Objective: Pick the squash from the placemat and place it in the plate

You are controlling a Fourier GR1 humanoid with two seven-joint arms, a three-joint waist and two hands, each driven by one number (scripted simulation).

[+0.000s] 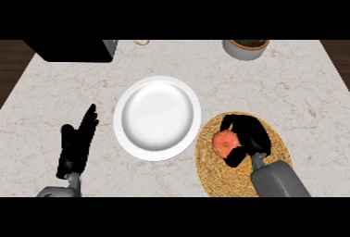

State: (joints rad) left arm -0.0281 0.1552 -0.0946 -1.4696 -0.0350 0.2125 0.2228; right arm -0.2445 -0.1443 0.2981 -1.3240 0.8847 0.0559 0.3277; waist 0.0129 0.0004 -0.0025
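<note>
An orange squash (223, 143) lies on the round woven placemat (213, 173) at the right of the counter. My right hand (251, 134) is curled round the squash, fingers over its top and thumb below it, hiding its right side. The white plate (158, 117) sits in the middle of the counter, just left of the placemat, with nothing on it. At the left, my left hand (77, 145) rests open with its fingers straight, apart from the plate.
A black box-like object (71, 50) stands at the back left of the marble counter. At the back right is a grey pot with a plant (245, 47). Between them, a small pale object (141, 42) lies at the back edge.
</note>
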